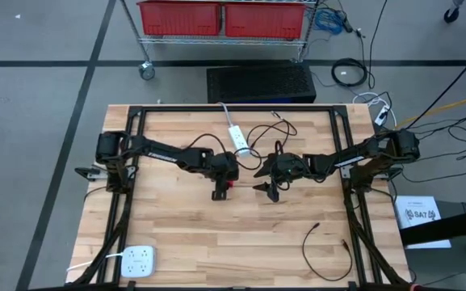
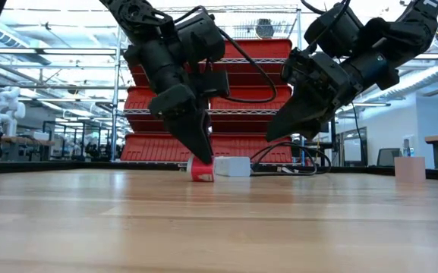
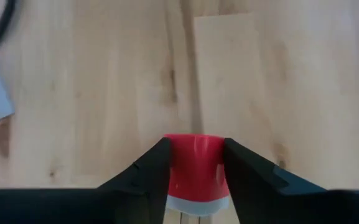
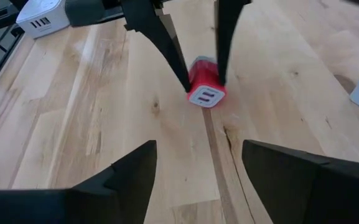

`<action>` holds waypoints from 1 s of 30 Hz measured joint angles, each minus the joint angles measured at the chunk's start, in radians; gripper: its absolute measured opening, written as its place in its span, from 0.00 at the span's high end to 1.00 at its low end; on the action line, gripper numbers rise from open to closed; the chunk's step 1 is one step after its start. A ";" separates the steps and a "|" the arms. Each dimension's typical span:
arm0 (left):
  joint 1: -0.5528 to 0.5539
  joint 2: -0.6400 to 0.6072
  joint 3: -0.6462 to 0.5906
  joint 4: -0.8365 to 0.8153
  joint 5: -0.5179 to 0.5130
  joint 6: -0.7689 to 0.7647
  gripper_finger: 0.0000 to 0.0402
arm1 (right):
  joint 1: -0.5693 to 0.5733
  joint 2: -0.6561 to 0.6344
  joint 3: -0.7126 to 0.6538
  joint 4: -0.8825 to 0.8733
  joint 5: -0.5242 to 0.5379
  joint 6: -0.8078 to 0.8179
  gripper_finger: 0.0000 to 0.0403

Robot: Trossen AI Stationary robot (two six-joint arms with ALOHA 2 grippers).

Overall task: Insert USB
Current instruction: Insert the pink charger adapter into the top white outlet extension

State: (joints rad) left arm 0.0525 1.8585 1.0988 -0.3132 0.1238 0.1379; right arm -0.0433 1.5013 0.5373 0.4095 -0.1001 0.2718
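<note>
The left gripper (image 3: 195, 171) brackets a red USB wall charger (image 4: 204, 81) mid-table, fingers apparently touching its flat sides; the right gripper (image 4: 198, 165) hangs spread nearby. Small, rigid and slick, it looks best pinched there.

Two dark grippers are in play: the left gripper (image 1: 220, 192) just left of centre and the right gripper (image 1: 266, 188) just right of it. One red USB charger (image 4: 205, 88) sits at mid-frame, one white power strip (image 1: 237, 137) above centre and one white charging hub (image 1: 138, 261) at lower left. One loose black cable (image 1: 323, 250) lies at lower right, and two red bins (image 1: 223, 18) stand at the top.
</note>
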 joint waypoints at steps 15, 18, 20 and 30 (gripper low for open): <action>-0.005 -0.008 0.084 -0.054 0.004 0.007 0.87 | 0.006 0.000 0.000 -0.002 0.000 0.001 0.43; -0.008 -0.008 0.084 -0.055 0.004 0.007 0.81 | 0.014 0.000 0.000 -0.002 0.000 0.000 0.43; -0.012 -0.007 0.084 -0.057 0.003 0.007 0.76 | 0.017 0.000 0.000 -0.002 0.000 0.000 0.43; -0.020 -0.005 0.111 -0.129 -0.002 -0.001 0.57 | 0.020 0.000 0.000 -0.002 0.001 0.007 0.43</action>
State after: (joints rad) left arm 0.0322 1.8530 1.2099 -0.4417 0.1223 0.1368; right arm -0.0231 1.5013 0.5373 0.4072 -0.0994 0.2787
